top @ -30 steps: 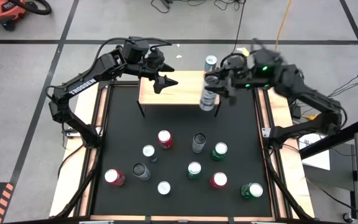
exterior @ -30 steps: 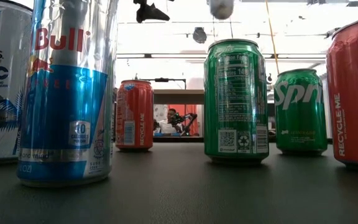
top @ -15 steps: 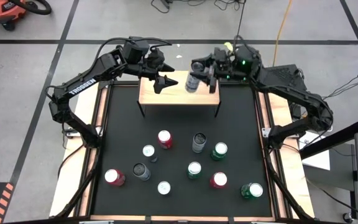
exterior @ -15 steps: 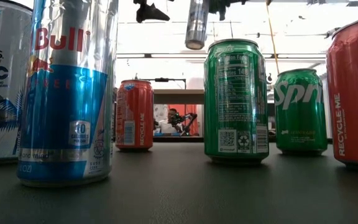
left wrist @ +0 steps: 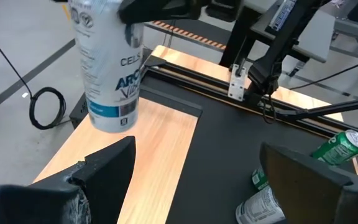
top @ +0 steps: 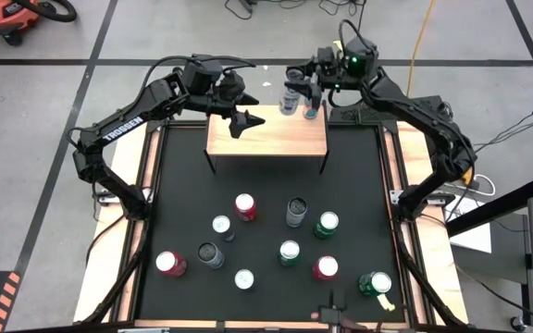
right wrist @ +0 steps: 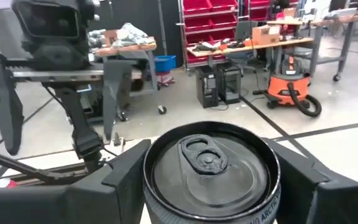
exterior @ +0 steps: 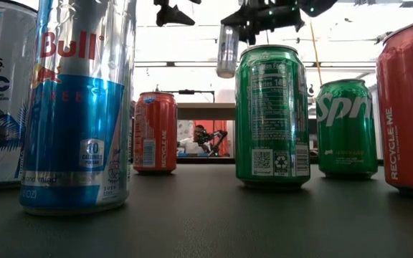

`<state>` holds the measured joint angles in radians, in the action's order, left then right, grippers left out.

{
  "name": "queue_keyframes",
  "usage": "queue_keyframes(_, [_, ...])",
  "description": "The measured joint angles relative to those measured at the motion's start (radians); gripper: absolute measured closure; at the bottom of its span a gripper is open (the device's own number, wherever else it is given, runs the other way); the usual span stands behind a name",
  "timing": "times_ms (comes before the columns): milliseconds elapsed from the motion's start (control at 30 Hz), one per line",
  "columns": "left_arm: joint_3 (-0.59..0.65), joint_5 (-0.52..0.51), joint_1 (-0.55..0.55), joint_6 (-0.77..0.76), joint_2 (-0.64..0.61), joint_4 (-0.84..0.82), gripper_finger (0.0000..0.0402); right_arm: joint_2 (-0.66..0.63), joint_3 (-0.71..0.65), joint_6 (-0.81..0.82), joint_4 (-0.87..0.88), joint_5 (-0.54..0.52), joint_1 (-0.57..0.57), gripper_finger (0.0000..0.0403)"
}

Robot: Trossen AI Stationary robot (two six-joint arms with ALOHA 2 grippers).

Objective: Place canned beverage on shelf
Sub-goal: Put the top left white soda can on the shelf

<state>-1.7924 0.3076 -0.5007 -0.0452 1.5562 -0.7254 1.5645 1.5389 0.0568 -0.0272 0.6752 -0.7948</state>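
The canned beverage [left wrist: 107,68] is a white can with blue lettering. It hangs upright above the far edge of the shelf [top: 266,139], a light-wood board on thin black legs. My right gripper [top: 297,95] is shut on its top end; the can top [right wrist: 209,163] fills the right wrist view. In the low view the can [exterior: 227,50] hangs under that gripper [exterior: 262,20]. My left gripper [top: 244,121] stands open over the shelf's left part with nothing between its fingers [left wrist: 107,168]. My right gripper pinches the can's upper end, just below the rim [right wrist: 166,186], between its two fingers, one on either side. The fingers lie about level and come from the table's far right. The can hangs upright below them, lifted clear of the shelf board.
Several more cans stand on the black table [top: 183,185] in front of the shelf: red [top: 245,205], silver [top: 295,211] and green [top: 328,224] among them. In the low view big cans [exterior: 77,107] crowd the near edge. The shelf's board shows bare wood [left wrist: 142,149].
My right gripper has carried the can from over the shelf's right end toward the table's left and far edge, sinking a little. The can, first tipped with its bottom toward the near edge, now hangs upright. The left arm kept still.
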Motion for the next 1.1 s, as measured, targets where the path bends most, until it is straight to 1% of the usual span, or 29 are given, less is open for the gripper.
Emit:
queue_keyframes(200, [0.000,-0.006,0.000,0.000,0.000,0.000,0.0055,0.042,0.004,-0.007,-0.008,0.063,-0.041,0.0168])
queue_keyframes(600, [0.000,-0.024,0.000,0.000,0.000,0.000,0.0055,0.103,0.004,-0.080,-0.007,0.062,-0.050,0.0169])
queue_keyframes(867, [0.000,-0.024,0.000,0.000,0.000,0.000,0.0055,0.108,0.004,-0.075,-0.005,0.062,-0.084,0.0166])
queue_keyframes(1100, [0.000,-0.025,0.000,0.000,0.000,-0.001,0.0055,0.108,0.003,-0.097,0.035,0.062,-0.092,0.0164])
